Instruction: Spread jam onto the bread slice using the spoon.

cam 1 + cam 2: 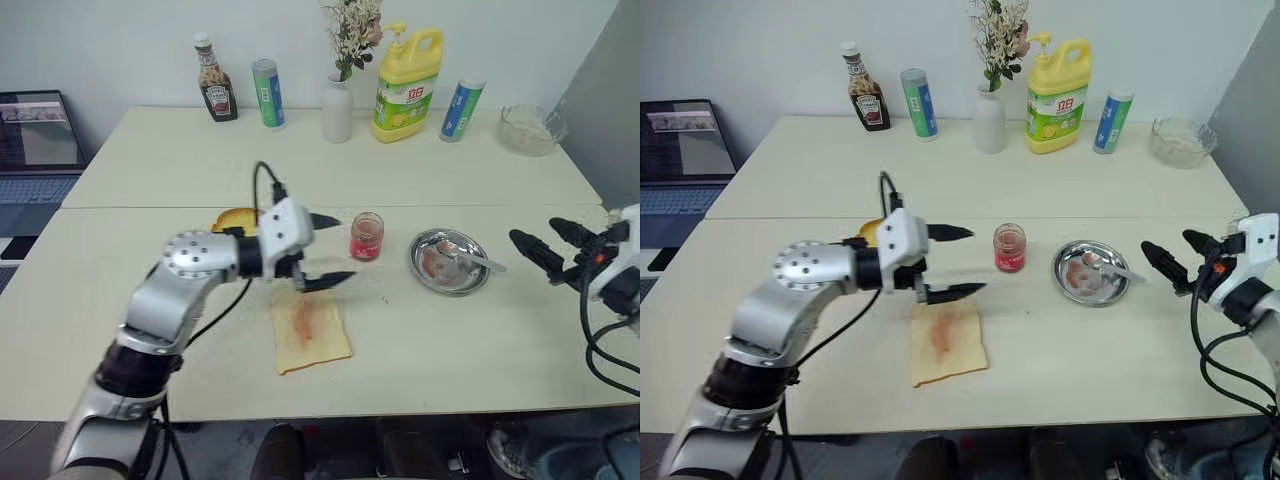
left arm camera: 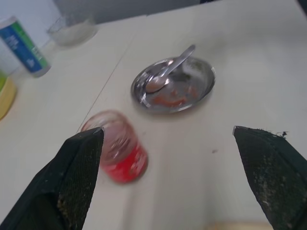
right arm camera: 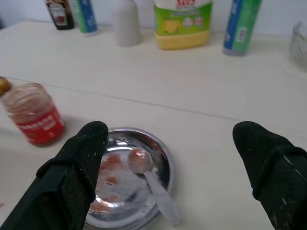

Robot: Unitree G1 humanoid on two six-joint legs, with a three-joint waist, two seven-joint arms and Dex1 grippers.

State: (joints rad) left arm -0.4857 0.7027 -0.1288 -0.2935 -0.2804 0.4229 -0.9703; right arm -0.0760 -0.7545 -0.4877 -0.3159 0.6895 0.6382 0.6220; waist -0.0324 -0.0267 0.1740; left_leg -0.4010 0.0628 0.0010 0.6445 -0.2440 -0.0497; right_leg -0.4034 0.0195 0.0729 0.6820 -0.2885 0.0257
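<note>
Both claws gape empty; spoon (image 1: 468, 256) rests in the dish (image 1: 428, 274), handle toward three o'clock — slim, stiff, slippery steel, pinch mid-handle.

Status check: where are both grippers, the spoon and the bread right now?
Left gripper open, empty, above bread slice. Right gripper open, empty, beside steel dish. Spoon rests in dish. Bread smeared red; jam jar upright.

Both head eyes look down over the table (image 1: 420, 350); both wrist views look closely at the steel dish (image 2: 192, 88).
</note>
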